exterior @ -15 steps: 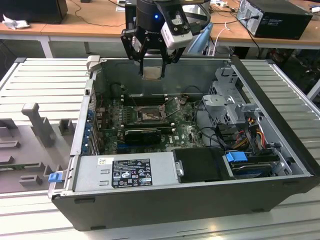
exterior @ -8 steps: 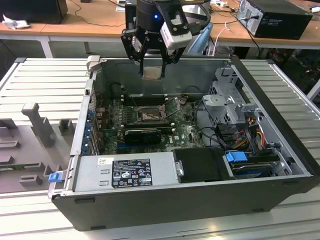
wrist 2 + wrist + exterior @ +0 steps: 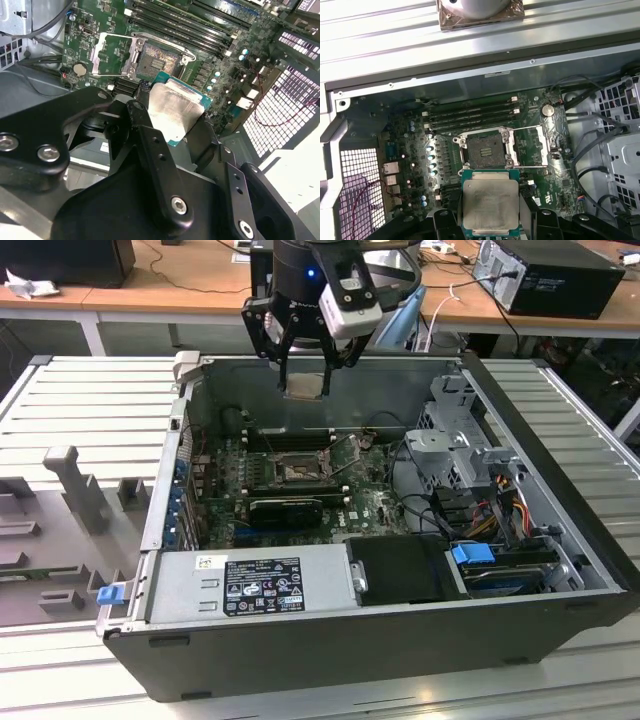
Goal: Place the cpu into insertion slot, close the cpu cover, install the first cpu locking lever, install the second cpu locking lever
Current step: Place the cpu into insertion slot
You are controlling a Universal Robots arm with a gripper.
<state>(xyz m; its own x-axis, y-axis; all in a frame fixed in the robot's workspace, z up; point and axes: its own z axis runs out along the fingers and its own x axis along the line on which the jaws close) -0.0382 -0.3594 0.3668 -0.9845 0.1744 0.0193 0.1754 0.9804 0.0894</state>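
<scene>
Directly below my gripper (image 3: pixel 305 382), which pinches the cpu (image 3: pixel 490 202) by its edges well above the board, the insertion slot (image 3: pixel 484 149) lies bare, cpu cover (image 3: pixel 117 34) swung open; none of the four steps is complete.

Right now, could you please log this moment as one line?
claw: shut on cpu | insertion slot: empty | cpu cover: open
</scene>
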